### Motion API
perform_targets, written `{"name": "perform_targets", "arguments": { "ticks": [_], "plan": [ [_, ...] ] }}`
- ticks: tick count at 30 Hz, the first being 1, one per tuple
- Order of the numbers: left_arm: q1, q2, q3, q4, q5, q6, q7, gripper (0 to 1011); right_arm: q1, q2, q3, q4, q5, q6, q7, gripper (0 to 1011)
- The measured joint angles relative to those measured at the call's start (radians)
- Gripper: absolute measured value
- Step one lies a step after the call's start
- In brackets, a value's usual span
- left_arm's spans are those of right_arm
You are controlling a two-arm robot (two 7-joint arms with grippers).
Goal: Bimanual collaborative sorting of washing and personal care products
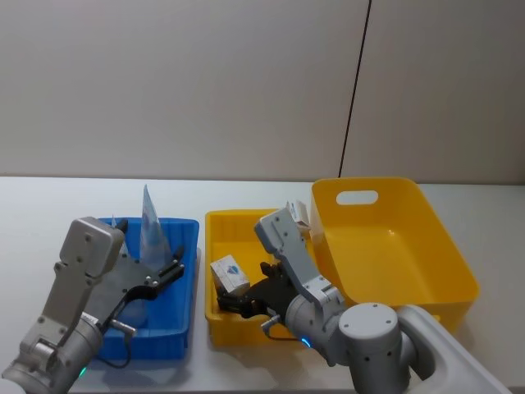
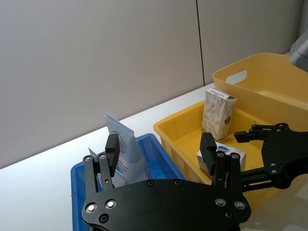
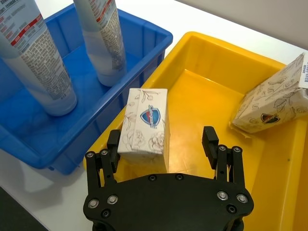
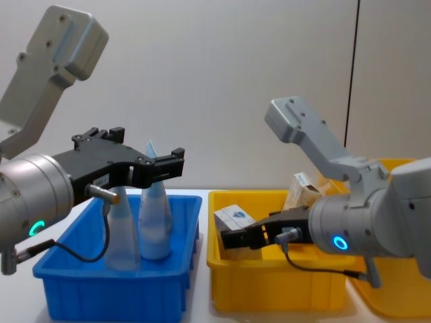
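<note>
blue bin (image 1: 156,345): on the robot's left; two pale tubes (image 3: 33,53) stand side by side in it, caps down and crimped ends up.
small yellow bin (image 1: 242,216): in the middle, just beside the blue bin; holds a white-grey carton (image 3: 147,120) with a blue mark near its front-left corner, and a cream carton (image 3: 269,103) leaning at the far wall.
large yellow bin (image 1: 394,254): to the right, against the small yellow bin.
left gripper (image 2: 160,147): above the blue bin, fingers spread wide, one fingertip close beside the taller tube.
right gripper (image 3: 162,142): low over the small yellow bin, fingers spread wider than the white-grey carton, just short of it.
hard to see: in the head view the right arm covers most of the cream carton and the left gripper covers the tubes' lower parts; the tube print is too small to read.
around: white table (image 1: 82,197), grey wall (image 1: 205,82).
</note>
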Motion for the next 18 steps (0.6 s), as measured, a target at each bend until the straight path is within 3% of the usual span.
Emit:
{"name": "perform_targets", "arguments": {
  "ticks": [12, 18],
  "plan": [
    [0.0, 0.0, 0.0, 0.0, 0.0, 0.0, 0.0, 1001, 0.016, -0.015, 0.014, 0.046, 0.006, -0.028, 0.015, 1000],
    [0.0, 0.0, 0.0, 0.0, 0.0, 0.0, 0.0, 1001, 0.02, -0.019, 0.018, 0.057, 0.007, -0.035, 0.019, 868]
  ]
}}
